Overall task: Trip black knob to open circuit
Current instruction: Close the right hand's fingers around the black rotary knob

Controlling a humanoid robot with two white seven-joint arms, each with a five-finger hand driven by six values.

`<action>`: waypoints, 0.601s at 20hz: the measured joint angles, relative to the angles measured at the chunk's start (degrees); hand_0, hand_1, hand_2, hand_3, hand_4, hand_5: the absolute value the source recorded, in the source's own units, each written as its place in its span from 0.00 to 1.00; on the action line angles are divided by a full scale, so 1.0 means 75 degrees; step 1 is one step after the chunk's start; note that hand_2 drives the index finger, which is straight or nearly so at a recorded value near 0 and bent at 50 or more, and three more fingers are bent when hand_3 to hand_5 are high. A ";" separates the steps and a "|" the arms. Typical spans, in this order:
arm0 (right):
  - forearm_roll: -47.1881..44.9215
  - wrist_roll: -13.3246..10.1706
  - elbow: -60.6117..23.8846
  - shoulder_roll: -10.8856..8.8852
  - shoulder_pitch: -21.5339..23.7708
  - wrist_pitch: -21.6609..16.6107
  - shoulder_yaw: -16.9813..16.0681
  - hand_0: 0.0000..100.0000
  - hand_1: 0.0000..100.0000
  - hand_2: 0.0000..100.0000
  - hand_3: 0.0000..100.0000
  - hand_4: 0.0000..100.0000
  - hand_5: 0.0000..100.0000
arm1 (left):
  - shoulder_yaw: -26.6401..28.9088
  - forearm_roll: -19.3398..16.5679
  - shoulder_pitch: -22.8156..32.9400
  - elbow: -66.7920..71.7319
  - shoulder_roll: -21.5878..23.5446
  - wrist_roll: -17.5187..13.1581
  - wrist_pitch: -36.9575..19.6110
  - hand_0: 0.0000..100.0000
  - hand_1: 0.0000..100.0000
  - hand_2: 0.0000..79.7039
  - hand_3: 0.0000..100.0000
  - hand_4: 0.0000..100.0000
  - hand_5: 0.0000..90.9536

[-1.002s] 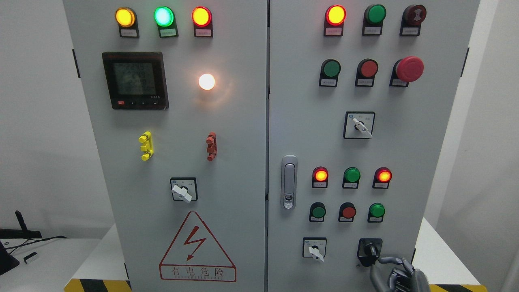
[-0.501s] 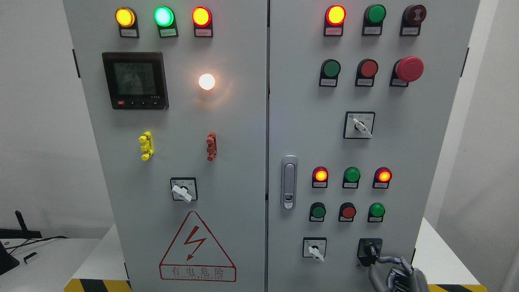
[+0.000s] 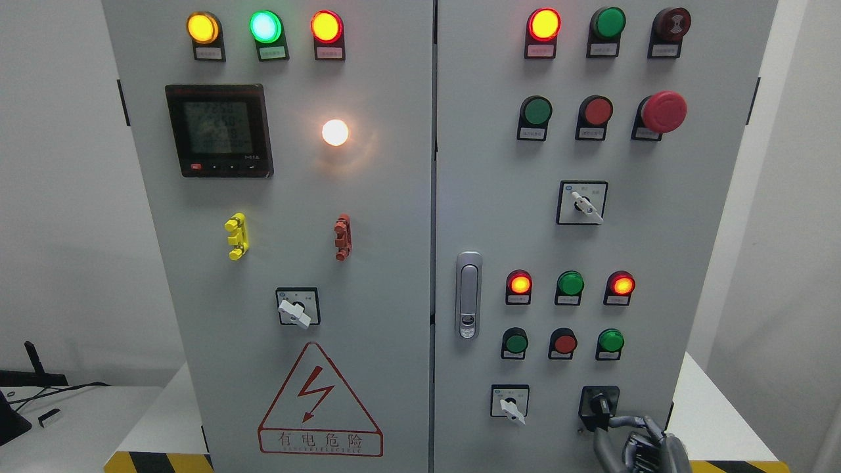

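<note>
Item: grey control cabinet (image 3: 368, 197), two doors. Black knob (image 3: 598, 404): lower right corner of the right door, beside a white selector switch (image 3: 510, 402). Right hand (image 3: 634, 441): enters at the bottom edge, fingers (image 3: 627, 420) curled, index and thumb reaching to the knob's underside (whether they actually grip it cannot be told). Indicator lamps above: red lamp (image 3: 519, 284) and green lamp (image 3: 569, 283) lit.

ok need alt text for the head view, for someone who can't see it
The robot's right hand, at the bottom right, has its fingers touching the black knob low on a grey electrical cabinet. Above are lit indicator lamps, push buttons and a red emergency stop.
</note>
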 measured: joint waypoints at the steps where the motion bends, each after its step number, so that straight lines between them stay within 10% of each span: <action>1: 0.0000 0.0000 -0.0001 0.0000 0.0000 0.0000 0.0001 0.43 0.76 0.49 1.00 1.00 1.00 | 0.0000 0.0000 0.0000 0.0000 0.0000 0.0000 0.0000 0.12 0.39 0.00 0.00 0.00 0.00; 12: 0.0000 0.0004 -0.0005 0.0000 0.0000 0.0000 0.0013 0.42 0.75 0.46 1.00 1.00 1.00 | 0.0000 0.0000 0.0000 0.0000 0.0000 0.0000 0.0000 0.12 0.39 0.00 0.00 0.00 0.00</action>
